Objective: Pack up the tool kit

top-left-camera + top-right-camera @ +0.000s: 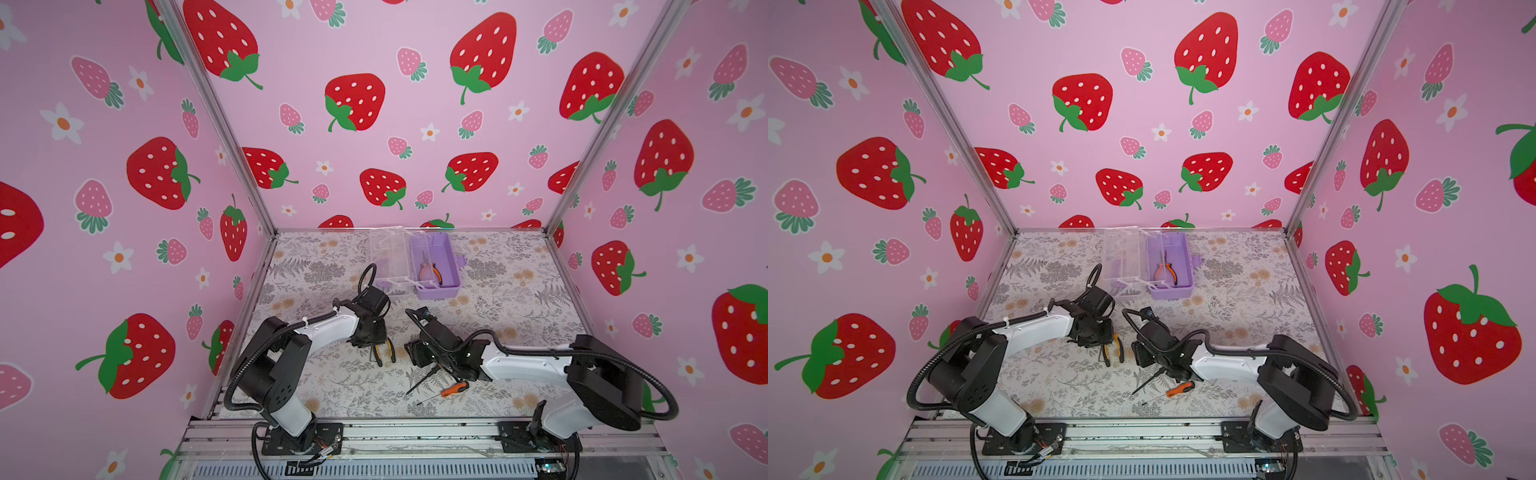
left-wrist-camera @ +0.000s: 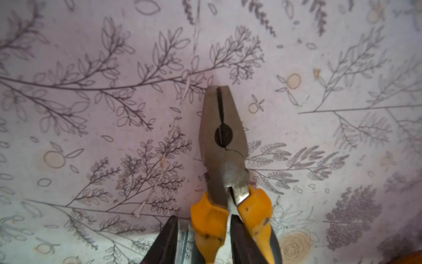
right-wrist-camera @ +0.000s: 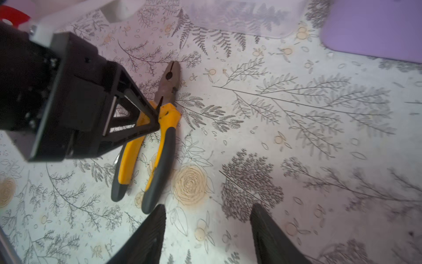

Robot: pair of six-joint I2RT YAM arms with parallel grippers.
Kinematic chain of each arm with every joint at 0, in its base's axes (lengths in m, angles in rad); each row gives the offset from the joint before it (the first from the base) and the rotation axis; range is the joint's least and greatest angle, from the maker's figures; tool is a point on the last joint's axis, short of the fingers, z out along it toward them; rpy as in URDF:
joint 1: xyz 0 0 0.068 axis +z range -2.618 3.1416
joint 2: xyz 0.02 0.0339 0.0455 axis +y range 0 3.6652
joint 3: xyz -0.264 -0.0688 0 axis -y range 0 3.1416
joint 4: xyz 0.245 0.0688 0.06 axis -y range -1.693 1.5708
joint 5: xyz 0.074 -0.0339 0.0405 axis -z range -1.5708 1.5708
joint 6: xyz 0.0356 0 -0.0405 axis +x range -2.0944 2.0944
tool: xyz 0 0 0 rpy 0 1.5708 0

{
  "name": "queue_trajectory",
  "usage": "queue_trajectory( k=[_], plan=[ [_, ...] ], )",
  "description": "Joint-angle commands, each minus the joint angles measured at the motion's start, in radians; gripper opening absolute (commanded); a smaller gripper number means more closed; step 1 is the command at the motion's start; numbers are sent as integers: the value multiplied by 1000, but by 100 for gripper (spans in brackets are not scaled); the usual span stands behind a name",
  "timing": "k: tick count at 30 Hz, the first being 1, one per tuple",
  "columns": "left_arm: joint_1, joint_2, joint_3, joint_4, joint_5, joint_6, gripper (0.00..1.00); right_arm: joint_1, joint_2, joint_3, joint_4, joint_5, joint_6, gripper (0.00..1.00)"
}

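Nearest in both top views, a metal rail (image 1: 415,434) carries the bases of both arms. Beyond it, on the floral table (image 1: 519,307), an orange-handled screwdriver (image 1: 455,389) lies flat. Just behind it, the dark shaft of a second screwdriver (image 1: 422,380) runs under the right arm (image 1: 523,365), which hides its handle. To the left of these, the left gripper (image 1: 376,355) points down onto yellow-handled pliers (image 1: 390,348) lying on the table. At the back stands the lilac tool box (image 1: 438,293), open, with its clear lid (image 1: 388,257) folded out to the left. Orange-handled long-nose pliers (image 1: 428,270) lie inside it.

Seen from the left wrist, the yellow-handled pliers (image 2: 223,137) rest flat on the table with the grey head nearly closed. The left gripper (image 2: 203,219) has its black fingers (image 2: 164,240) on either side of one handle, and the other handle lies outside them. Whether they pinch that handle or only straddle it cannot be told.

From the right wrist, the right gripper (image 3: 209,205) is spread wide, with only bare table between its fingers. Ahead of it the yellow-handled pliers (image 3: 170,116) lie with handles splayed, and the left gripper (image 3: 156,121) has its fingertips at the top of the handles, near the pivot. A corner of the lilac tool box (image 3: 376,29) and the clear lid (image 3: 239,18) show at the far edge, well apart from these pliers.
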Motion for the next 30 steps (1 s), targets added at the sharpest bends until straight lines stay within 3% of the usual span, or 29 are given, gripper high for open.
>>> queue_trajectory(
  k=[1,11,16,21,25,30],
  plan=[
    [-3,-7,5,-20,33,-5,45,28,105,103,-28,18,-45,66],
    [-3,3,-22,9,79,-47,45,41,309,266,-129,87,-29,65],
    [-4,-47,-58,4,53,-65,47,40,333,258,-136,117,0,51],
    [-2,-128,-69,-22,21,-80,61,34,325,234,-113,111,2,23],
    [1,-189,-60,-32,18,-87,67,28,303,193,-48,56,10,15],
    [4,-249,-61,-51,9,-92,63,14,234,131,35,-5,-5,7]
  ],
)
